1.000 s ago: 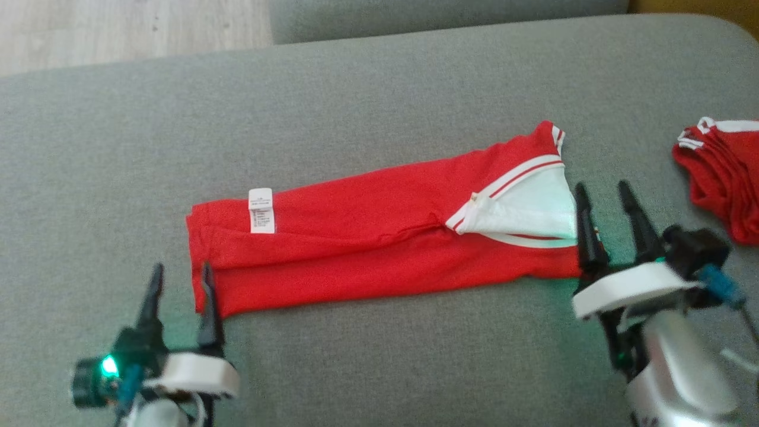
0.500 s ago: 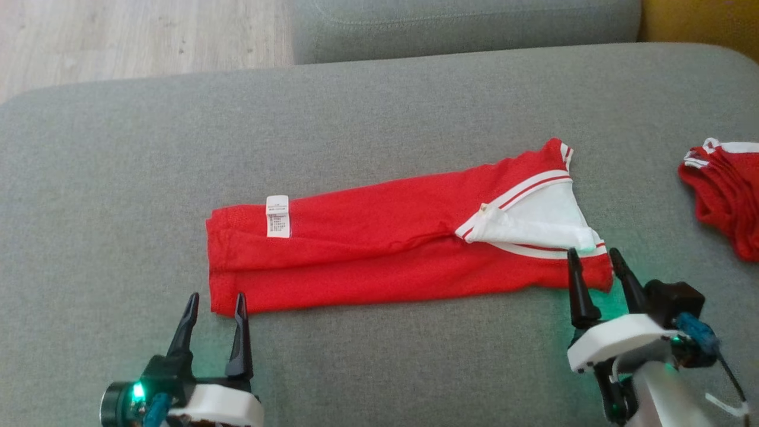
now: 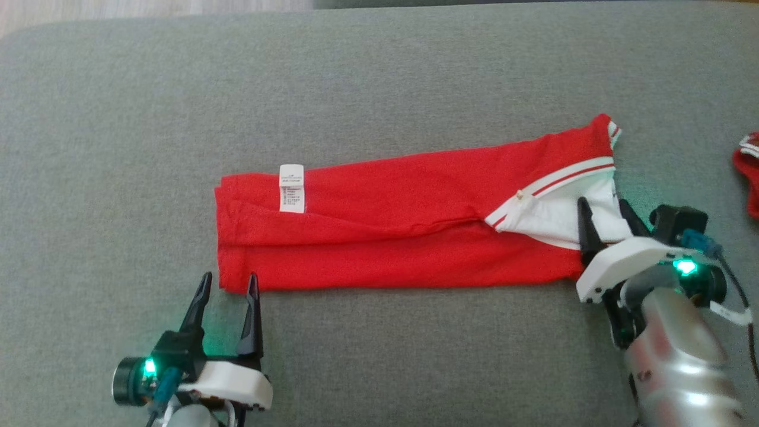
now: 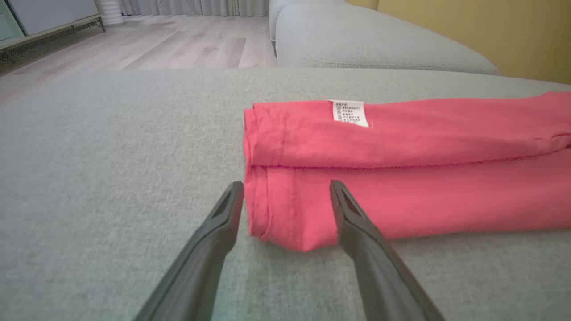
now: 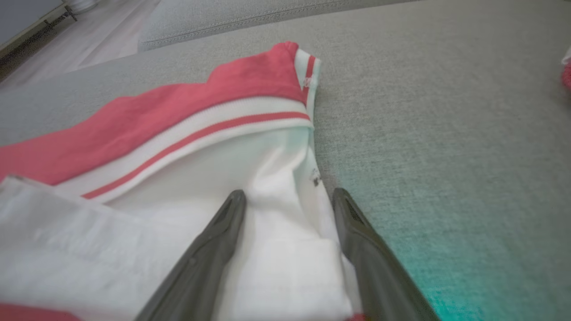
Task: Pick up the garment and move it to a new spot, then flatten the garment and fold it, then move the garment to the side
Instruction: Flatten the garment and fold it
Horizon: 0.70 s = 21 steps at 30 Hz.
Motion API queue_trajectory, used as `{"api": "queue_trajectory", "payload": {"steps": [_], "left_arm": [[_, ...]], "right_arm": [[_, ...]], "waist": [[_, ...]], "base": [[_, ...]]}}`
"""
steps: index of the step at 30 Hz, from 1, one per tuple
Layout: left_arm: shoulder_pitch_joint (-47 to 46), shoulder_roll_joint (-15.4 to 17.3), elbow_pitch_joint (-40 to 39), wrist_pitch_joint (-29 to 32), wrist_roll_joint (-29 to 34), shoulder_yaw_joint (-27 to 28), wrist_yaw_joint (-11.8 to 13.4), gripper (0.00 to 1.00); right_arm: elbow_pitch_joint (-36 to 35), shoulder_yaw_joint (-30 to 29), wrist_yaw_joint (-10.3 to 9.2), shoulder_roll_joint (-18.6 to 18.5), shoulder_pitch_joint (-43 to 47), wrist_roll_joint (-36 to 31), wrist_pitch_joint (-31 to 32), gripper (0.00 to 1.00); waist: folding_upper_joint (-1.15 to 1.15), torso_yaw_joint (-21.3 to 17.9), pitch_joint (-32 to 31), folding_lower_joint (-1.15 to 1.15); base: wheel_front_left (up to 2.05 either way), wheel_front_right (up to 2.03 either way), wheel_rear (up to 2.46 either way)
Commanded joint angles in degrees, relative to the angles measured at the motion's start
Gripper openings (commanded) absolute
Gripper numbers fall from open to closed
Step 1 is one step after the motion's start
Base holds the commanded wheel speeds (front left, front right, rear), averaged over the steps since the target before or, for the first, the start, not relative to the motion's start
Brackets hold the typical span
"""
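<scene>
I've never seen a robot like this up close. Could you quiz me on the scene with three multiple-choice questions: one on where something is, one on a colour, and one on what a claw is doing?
1. Where on the red garment is the white care label?
A. near its left end
B. on its collar end
C. dead centre

2. What colour is the stripe along the white trim?
A. blue
B. red
C. black

3. How is the left gripper?
A. shut on the label
B. lifting the garment
C. open, at the garment's near left corner

Answers:
1 A: the label sits by the left hem.
2 B: a red line runs through the white band.
3 C: its fingers stand apart at the corner, which lies flat.
</scene>
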Motion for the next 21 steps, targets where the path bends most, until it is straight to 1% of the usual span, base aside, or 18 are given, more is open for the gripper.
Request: {"api": "queue_trajectory", "payload": {"steps": [1,2,3,4,5,8,12,15,18,21], "left_arm": [[-1.1,0.1,-1.1,-0.5,-0.4,1.2,0.1,1.0],[-1.1,0.1,-1.0,-0.5,-0.6,1.1,0.1,1.0],[-1.1,0.1,-1.0,-0.5,-0.7,1.1,0.2,1.0],[-1.0,0.1,-0.9,-0.5,-0.7,1.1,0.3,1.0],[-1.0,0.1,-0.8,-0.5,-0.7,1.2,0.3,1.0],[-1.0,0.1,-0.6,-0.5,-0.6,1.2,0.3,1.0],[-1.2,0.1,-0.9,-0.5,-0.5,0.8,0.1,1.0],[-1.0,0.1,-0.7,-0.5,-0.7,0.4,0.1,1.0],[-0.6,0.1,-0.5,-0.5,-0.9,-0.1,0.0,1.0],[-0.3,0.1,-0.3,-0.5,-1.1,-0.8,-0.1,1.0]], "right_arm": [[1.8,1.3,-0.05,0.4,0.2,0.3,1.8,1.0],[2.9,1.4,-0.05,0.5,0.1,1.2,2.1,1.0],[4.0,1.4,-0.05,0.6,0.1,2.3,2.5,0.91],[4.9,2.1,-0.05,0.7,0.2,3.1,2.7,0.28],[5.4,2.8,-0.05,0.7,0.2,3.9,2.6,0.0],[5.8,3.2,-0.05,0.4,0.3,5.8,-0.6,0.0],[4.9,1.1,-0.05,-3.3,-0.6,5.9,-5.6,0.0],[2.2,0.0,-0.05,-5.0,-1.3,5.5,-7.0,0.0],[-3.1,1.4,-0.05,-4.3,-1.2,5.8,-7.3,0.0],[-11.3,5.7,-0.05,-2.3,0.7,8.5,-7.3,0.0]], "waist": [[0.0,0.4,0.3,0.0],[0.0,0.5,0.3,0.0],[0.0,0.5,0.3,0.0],[0.0,0.5,0.2,0.0],[0.0,0.4,0.1,0.0],[0.0,-0.1,-0.3,0.0],[0.0,-0.9,-1.2,0.0],[0.0,-1.4,-2.1,0.0],[0.0,-1.7,-2.8,0.0],[0.0,-1.4,-3.5,0.0]], "base": [[0.0,0.0,0.0],[0.0,0.0,0.0],[0.0,0.0,0.0],[0.0,0.0,0.0],[0.0,0.0,0.0],[0.0,0.0,0.0],[0.0,0.0,0.0],[0.0,0.0,0.0],[0.0,0.0,0.0],[0.0,0.0,0.0]]}}
